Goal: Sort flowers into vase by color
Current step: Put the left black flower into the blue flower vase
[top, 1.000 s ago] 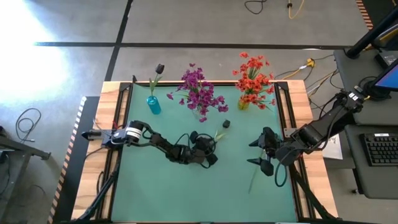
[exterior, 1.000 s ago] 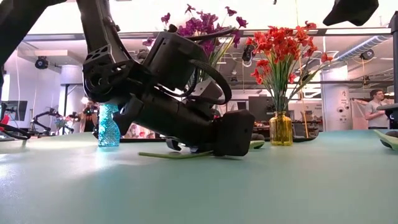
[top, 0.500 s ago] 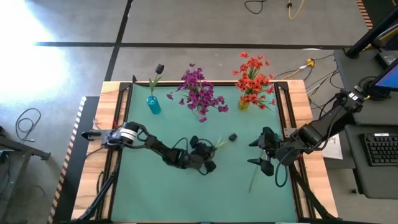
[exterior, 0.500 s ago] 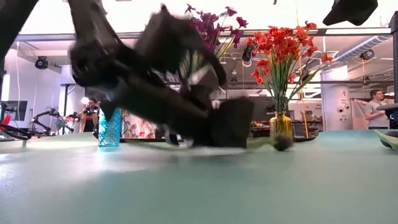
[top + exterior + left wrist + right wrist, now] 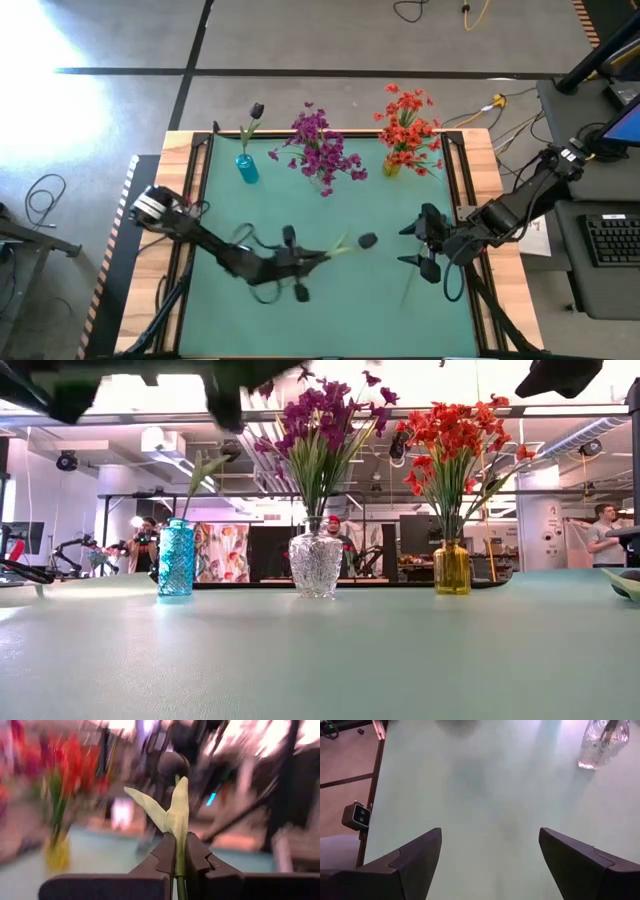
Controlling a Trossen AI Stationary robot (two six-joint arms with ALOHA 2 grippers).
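No readable text, labels, brand names, numbers or signs appear in any view.

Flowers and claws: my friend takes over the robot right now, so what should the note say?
Left claw: shut on a dark bud flower's stem, lifted over the table's middle.
Right claw: open, holding nothing, waiting at the table's right side.
Done: blue vase has one dark bud, clear vase the purple flowers, yellow vase the orange-red flowers.
Left: put the held bud in the blue vase. Another stem seems to lie near the right claw; its colour is hidden.
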